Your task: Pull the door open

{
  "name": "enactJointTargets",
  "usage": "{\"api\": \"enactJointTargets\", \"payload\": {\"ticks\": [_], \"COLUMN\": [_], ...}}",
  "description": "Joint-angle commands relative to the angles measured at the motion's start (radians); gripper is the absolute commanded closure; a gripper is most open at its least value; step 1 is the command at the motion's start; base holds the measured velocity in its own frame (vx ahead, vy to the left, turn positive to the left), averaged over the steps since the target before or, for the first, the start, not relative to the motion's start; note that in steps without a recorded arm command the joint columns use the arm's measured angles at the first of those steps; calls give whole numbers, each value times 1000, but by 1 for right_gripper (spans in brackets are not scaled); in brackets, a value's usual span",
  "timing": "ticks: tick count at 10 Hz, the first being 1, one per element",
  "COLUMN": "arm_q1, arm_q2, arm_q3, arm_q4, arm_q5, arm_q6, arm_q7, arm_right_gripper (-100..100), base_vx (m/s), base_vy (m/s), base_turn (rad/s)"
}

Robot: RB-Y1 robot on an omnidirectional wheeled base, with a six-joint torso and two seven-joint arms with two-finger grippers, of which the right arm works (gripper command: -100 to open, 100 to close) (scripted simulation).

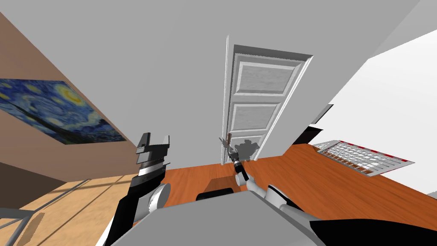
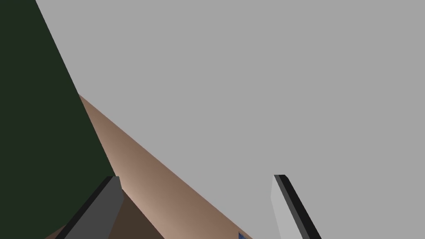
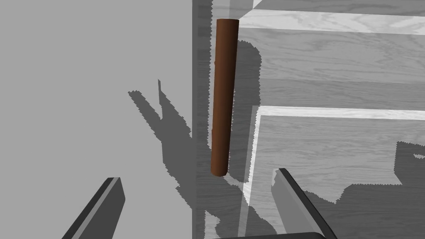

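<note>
The white panelled door (image 1: 260, 106) stands ahead of us, probably heavy and stiff-hinged. Its rigid, smooth brown handle (image 3: 224, 95) runs upright at the left edge, and we would grasp it mid-length. Our right gripper (image 3: 197, 176) hovers near it, fingers apart. The left gripper (image 2: 195, 177) is likewise spread.

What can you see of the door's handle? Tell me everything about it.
The handle is a plain, smooth brown round bar, standing upright along the edge of the pale, wood-grained panelled door, next to the grey wall. The right gripper faces it with jaws open, one to each side of its lower end, neither touching it.
</note>
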Motion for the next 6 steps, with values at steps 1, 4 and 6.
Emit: {"api": "enactJointTargets", "payload": {"ticks": [1, 4, 6], "arm_q1": [-15, -44, -55], "arm_q2": [-3, -11, -14], "arm_q3": [8, 27, 34], "arm_q4": [35, 108, 135], "arm_q5": [-12, -40, -50], "arm_q6": [-9, -26, -32], "arm_q7": [-29, -89, -112], "arm_right_gripper": [-100, -100, -100], "base_vx": [86, 95, 102], "base_vy": [3, 9, 9], "base_turn": [-1, 1, -1]}}
